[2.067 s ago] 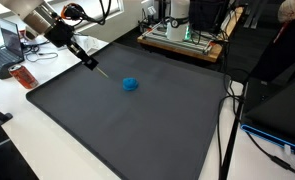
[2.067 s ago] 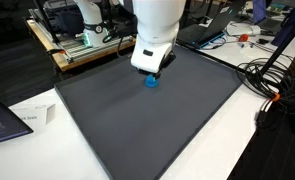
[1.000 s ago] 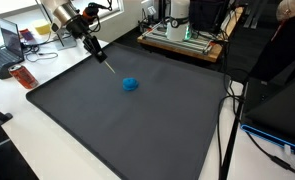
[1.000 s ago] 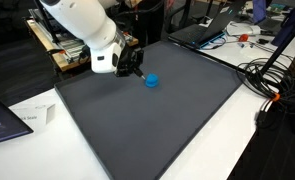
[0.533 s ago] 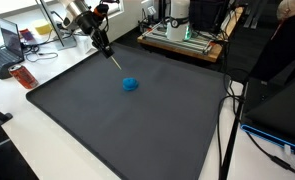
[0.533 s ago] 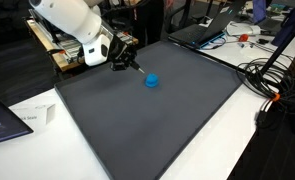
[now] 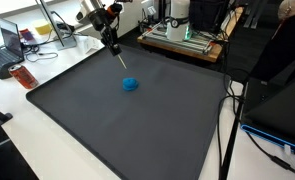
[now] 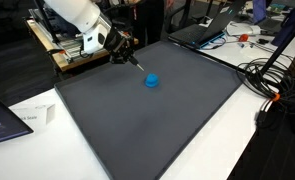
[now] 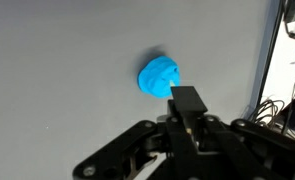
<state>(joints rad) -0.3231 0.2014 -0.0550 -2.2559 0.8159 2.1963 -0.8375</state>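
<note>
A Franka arm's end effector hangs above the far corner of a dark grey mat, fingers pressed together and pinching what looks like a thin rod with a pale tip, slanted down and forward out of the grip. The rod's tip hangs in the air, clear of the mat. In both exterior views it appears slim, straight and light, stiff enough to keep its line. It is probably smooth enough to twist or slide between flat pads if its tip were loaded sideways. The hold sits at its upper end, so nearly all its length stands free of the fingers.

A small blue lump, rounded and creased like soft putty or wadded cloth, lies on the mat ahead of and below the rod's tip, near it but not touching. The wrist view shows it just beyond the closed fingertips. It would likely dent or roll under a push rather than resist.

The mat spreads flat and wide on the near side of the lump. Behind the end effector, its far edge meets a rack of equipment. Off the mat, the white counter carries an orange object, and cables crowd 1 side, well apart from the end effector
</note>
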